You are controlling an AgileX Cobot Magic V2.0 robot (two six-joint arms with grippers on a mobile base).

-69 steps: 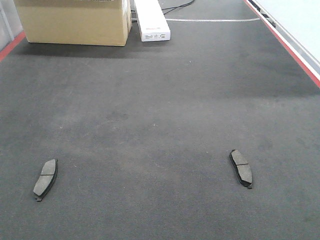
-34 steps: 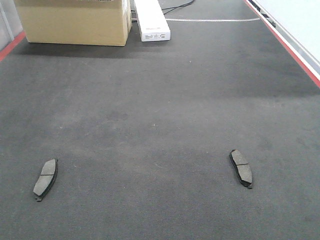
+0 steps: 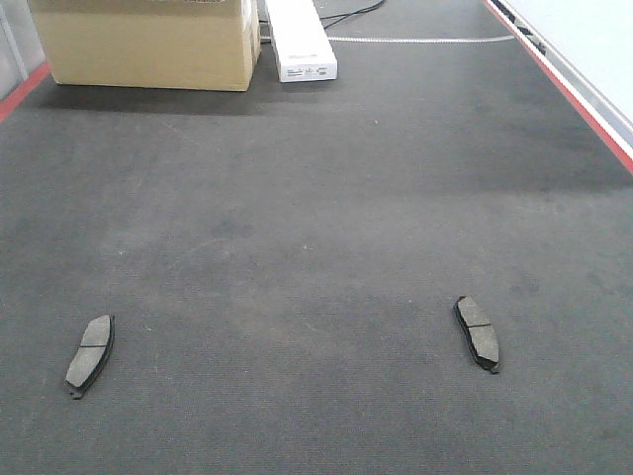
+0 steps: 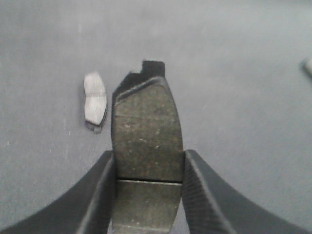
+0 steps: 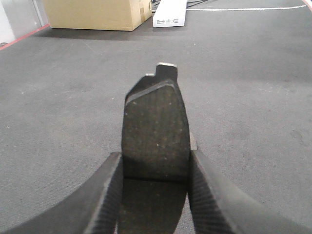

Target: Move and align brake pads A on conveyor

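Holding a Pad in Each Gripper

The left gripper (image 4: 147, 192) clamped one brake pad (image 4: 146, 134) above the conveyor (image 3: 316, 198); the right gripper (image 5: 155, 195) clamped another pad (image 5: 156, 122). Two more pads (image 3: 90, 353) (image 3: 477, 333) lay flat on the conveyor, well apart, nearer than the cardboard box (image 3: 148, 45).

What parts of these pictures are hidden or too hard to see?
- Left wrist view: the near end of the held brake pad runs off the bottom edge, between the left pincer fingers.
- Right wrist view: the same for the pad in the right pincer.
- Left wrist view: a dark thing is cut off by the right edge.
- Front view: both arms are out of view; the cardboard box is cut off at the top.
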